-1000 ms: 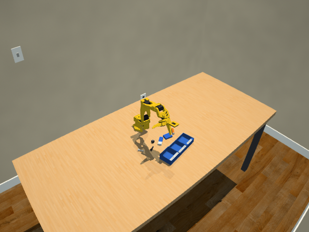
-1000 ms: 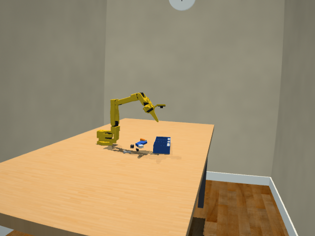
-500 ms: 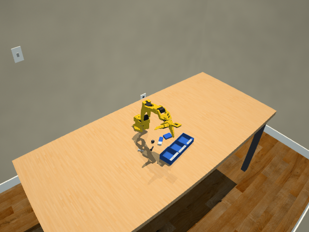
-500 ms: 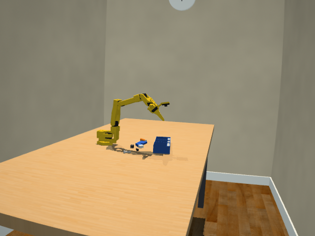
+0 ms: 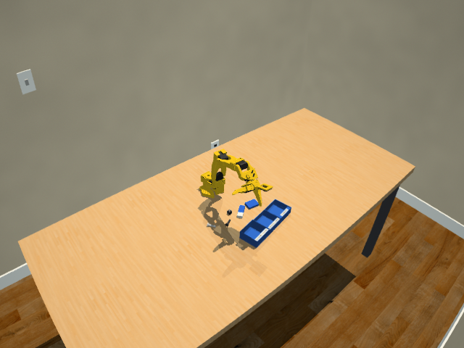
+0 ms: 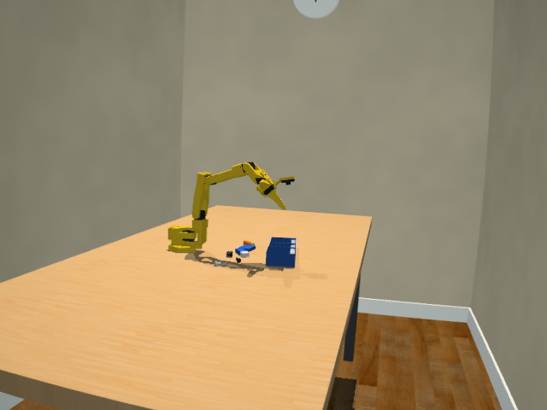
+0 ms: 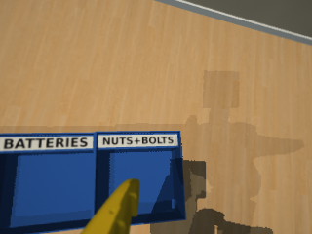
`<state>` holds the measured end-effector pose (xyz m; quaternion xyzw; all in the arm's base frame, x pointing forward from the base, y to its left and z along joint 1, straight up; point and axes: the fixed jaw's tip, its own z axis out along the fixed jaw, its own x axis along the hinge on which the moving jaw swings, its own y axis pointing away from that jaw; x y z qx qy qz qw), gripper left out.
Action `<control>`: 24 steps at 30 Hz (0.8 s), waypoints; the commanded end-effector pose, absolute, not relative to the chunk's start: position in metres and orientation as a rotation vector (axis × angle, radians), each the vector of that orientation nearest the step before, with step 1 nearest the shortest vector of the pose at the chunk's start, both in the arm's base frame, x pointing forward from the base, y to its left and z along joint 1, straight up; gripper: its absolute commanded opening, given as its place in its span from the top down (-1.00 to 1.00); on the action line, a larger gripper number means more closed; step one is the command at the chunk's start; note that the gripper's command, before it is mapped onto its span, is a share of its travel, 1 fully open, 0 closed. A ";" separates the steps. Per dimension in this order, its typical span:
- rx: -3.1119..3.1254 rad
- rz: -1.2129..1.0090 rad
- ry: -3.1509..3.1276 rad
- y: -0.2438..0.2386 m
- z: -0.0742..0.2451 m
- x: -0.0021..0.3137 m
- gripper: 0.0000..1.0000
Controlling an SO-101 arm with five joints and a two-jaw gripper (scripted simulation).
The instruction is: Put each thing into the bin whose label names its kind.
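The small yellow robot arm [image 5: 225, 164] is standing on the big light wooden table [image 5: 112, 262] and is reaching out over the long blue plastic bin with three boxes [image 5: 267, 222]. Its yellow pincer [image 6: 285, 193] is hanging high in the air above the bin, wide open, with nothing in it. One finger [image 6: 278, 201] is pointing down at a slant and the other one [image 6: 285, 179] is sticking out to the side.

From the wrist view, the yellow finger tip [image 7: 119, 207] is showing in front of the end box with the white label reading NUTS+BOLTS [image 7: 137, 140]. The box next to it is wearing a label reading BATTERIES [image 7: 47, 142]. Both boxes are showing only blue floors inside. The third box's label is too small to read in the other views.

The little things are lying on the table below the pincer, back toward the arm's base and beside the bin. There is a flat blue square block [image 5: 251, 204], a small blue and white block [image 5: 240, 211], a tiny black cube with dots [image 5: 229, 212], a little black bolt [image 5: 227, 222] and a small grey metal piece [image 5: 210, 225]. In the exterior view a small orange thing [image 6: 248, 242] is lying just behind the blue blocks. The arm's dark shadow [image 7: 244, 146] is falling on the table past the end of the bin
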<state>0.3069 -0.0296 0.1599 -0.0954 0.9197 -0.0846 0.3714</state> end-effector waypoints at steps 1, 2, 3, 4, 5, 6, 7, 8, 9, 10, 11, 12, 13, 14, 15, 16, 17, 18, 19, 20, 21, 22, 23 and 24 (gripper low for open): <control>-0.238 -0.240 2.295 -0.033 0.175 0.310 -1.00; -0.237 -0.241 2.286 -0.033 0.177 0.310 -1.00; -0.237 -0.241 2.286 -0.033 0.177 0.310 -1.00; -0.237 -0.241 2.286 -0.033 0.177 0.310 -1.00; -0.237 -0.241 2.286 -0.033 0.177 0.310 -1.00; -0.237 -0.241 2.286 -0.033 0.177 0.310 -1.00; -0.237 -0.241 2.286 -0.033 0.177 0.310 -1.00; -0.237 -0.241 2.286 -0.033 0.177 0.310 -1.00; -0.237 -0.241 2.286 -0.033 0.177 0.310 -1.00; -0.237 -0.241 2.286 -0.033 0.177 0.310 -1.00; -0.237 -0.241 2.286 -0.033 0.177 0.310 -1.00; -0.237 -0.241 2.286 -0.033 0.177 0.310 -1.00; -0.237 -0.241 2.286 -0.033 0.177 0.310 -1.00; -0.237 -0.241 2.286 -0.033 0.177 0.310 -1.00; -0.237 -0.241 2.286 -0.033 0.177 0.310 -1.00; -0.237 -0.241 2.286 -0.033 0.177 0.310 -1.00; -0.237 -0.241 2.286 -0.033 0.177 0.310 -1.00; -0.237 -0.241 2.286 -0.033 0.177 0.310 -1.00; -0.237 -0.241 2.286 -0.033 0.177 0.310 -1.00; -0.237 -0.241 2.287 -0.033 0.177 0.310 -1.00; -0.237 -0.241 2.288 -0.033 0.177 0.310 -1.00; -0.237 -0.240 2.290 -0.033 0.176 0.310 -1.00; -0.237 -0.240 2.294 -0.033 0.175 0.310 -1.00; -0.238 -0.239 2.299 -0.033 0.174 0.311 -1.00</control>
